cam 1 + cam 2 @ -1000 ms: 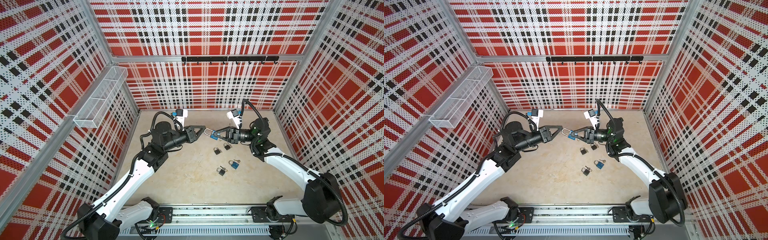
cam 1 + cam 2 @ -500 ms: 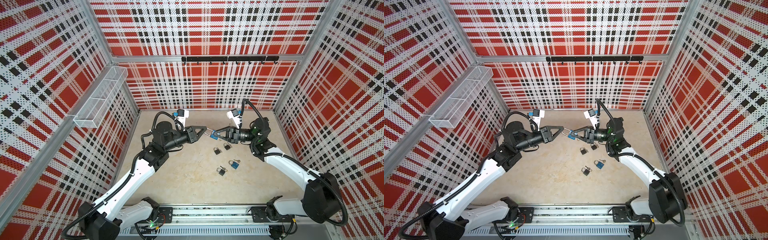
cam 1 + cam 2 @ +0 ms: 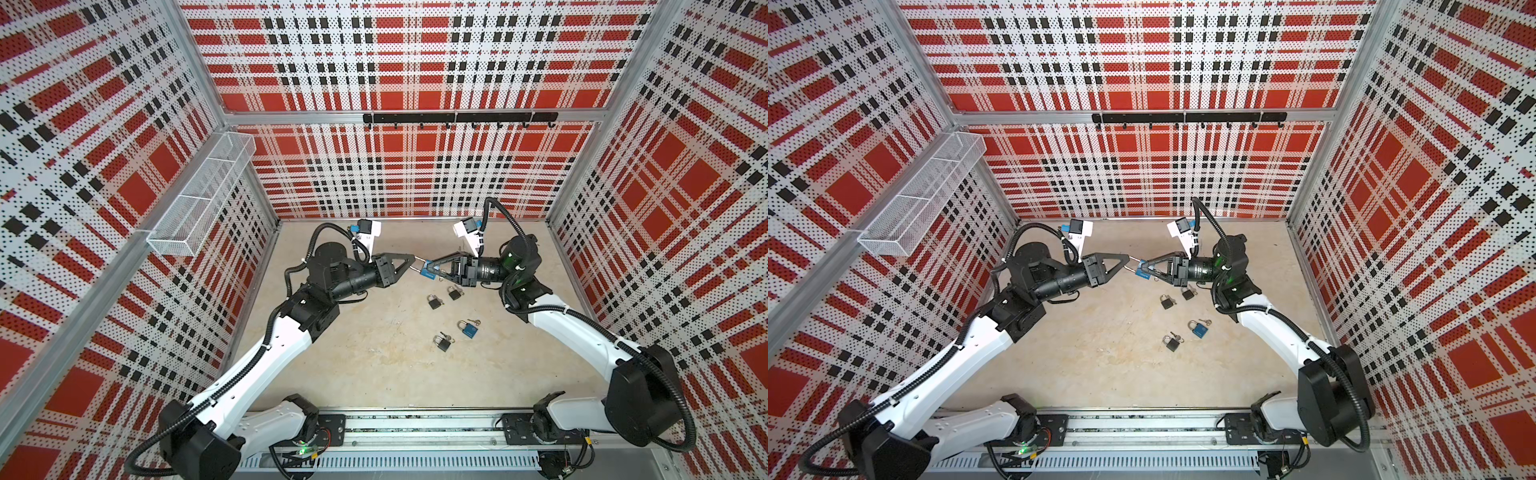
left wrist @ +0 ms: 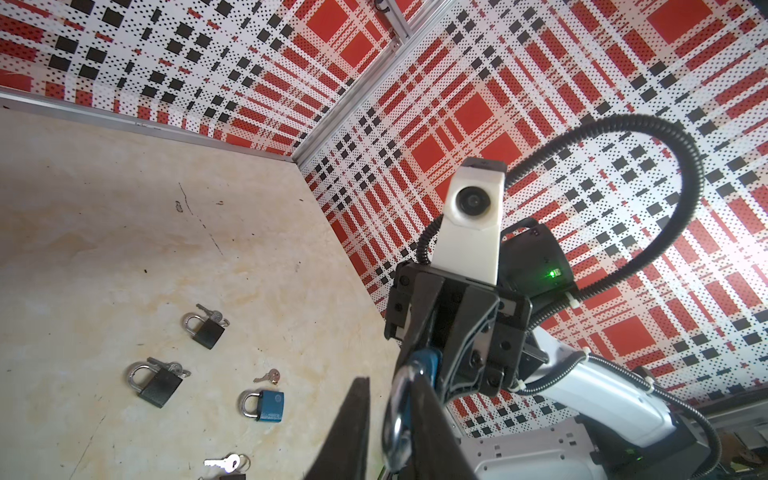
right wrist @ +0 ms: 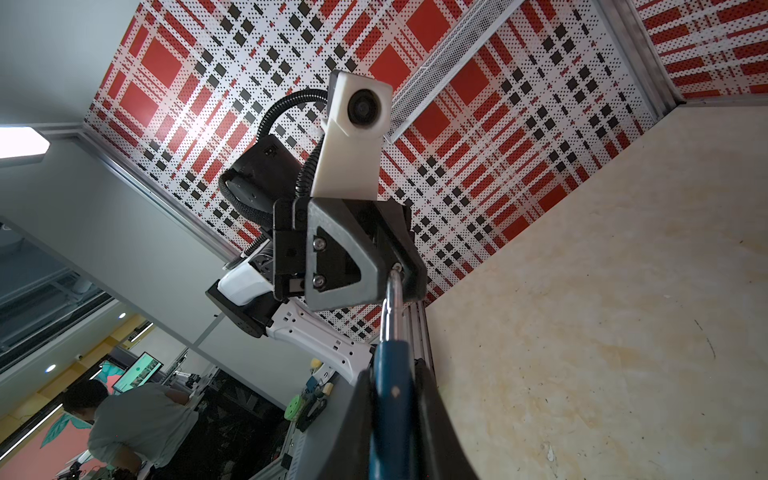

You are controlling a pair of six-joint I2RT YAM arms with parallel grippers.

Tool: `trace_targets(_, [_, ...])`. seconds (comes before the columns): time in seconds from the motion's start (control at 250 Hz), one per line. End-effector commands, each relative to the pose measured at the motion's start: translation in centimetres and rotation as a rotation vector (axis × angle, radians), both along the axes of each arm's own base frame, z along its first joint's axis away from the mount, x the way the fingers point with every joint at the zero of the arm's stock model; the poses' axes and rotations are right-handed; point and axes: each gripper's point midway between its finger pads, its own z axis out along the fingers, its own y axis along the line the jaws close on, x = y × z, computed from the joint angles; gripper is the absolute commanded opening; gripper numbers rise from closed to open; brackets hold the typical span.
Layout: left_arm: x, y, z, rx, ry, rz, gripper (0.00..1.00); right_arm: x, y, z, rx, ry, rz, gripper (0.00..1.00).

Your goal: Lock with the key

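1. In both top views the two arms meet tip to tip over the back of the bench (image 3: pixel 353 374). The lock (image 3: pixel 427 272) hangs in the air between them.
2. The right gripper (image 3: pixel 433 266) is closed on the lock. The right wrist view shows this best: the blue body (image 5: pixel 392 399) sits tight between the two dark fingers (image 5: pixel 350 436).
3. The left gripper (image 3: pixel 411 258) is at the lock's loop (image 5: pixel 392 307). In the right wrist view the top of the loop goes in between its tips. In the left wrist view a thin gap shows between one finger (image 4: pixel 353 424) and the loop. I cannot tell if it squeezes the loop.
4. The lock is small, with a blue body and a shiny silver loop. The loop points at the left gripper.
5. The left wrist view alone shows the things on the bench up close. There are two black locks (image 4: pixel 205 330), each with a key right at it. A second blue lock (image 4: pixel 266 405) lies near them. A loose key (image 4: pixel 268 376) lies just beside its loop.
6. The top views show these as tiny shapes near the right gripper, plus a third black lock (image 3: pixel 442 343).
7. Only the right wrist view shows a person (image 5: pixel 124 419) and a lit screen (image 5: pixel 137 370) outside the walls.
8. Only the top views show the whole wire basket (image 3: pixel 199 195) on the left wall and the hook rail (image 3: pixel 457 118) on the back wall.
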Motion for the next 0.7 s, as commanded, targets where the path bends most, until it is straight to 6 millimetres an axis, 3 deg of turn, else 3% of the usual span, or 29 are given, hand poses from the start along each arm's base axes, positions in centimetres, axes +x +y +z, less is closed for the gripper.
trace_targets(0.0, [-0.3, -0.4, 0.8, -0.013, -0.028, -0.026, 0.21, -0.4, 0.1, 2.5, 0.042, -0.090, 0.016, 0.00])
trace_targets(0.264, [-0.3, -0.5, 0.8, -0.015, -0.025, -0.031, 0.17, -0.7, 0.2, 2.8, 0.049, -0.090, 0.027, 0.00])
trace_targets(0.488, [-0.1, -0.7, 0.2, -0.006, -0.014, -0.033, 0.00, -1.2, 0.2, 3.3, 0.065, -0.094, 0.047, 0.00])
trace_targets(0.696, [0.2, -0.8, -0.8, 0.013, -0.008, -0.030, 0.00, -1.8, 0.1, 4.1, 0.109, -0.087, 0.084, 0.00])
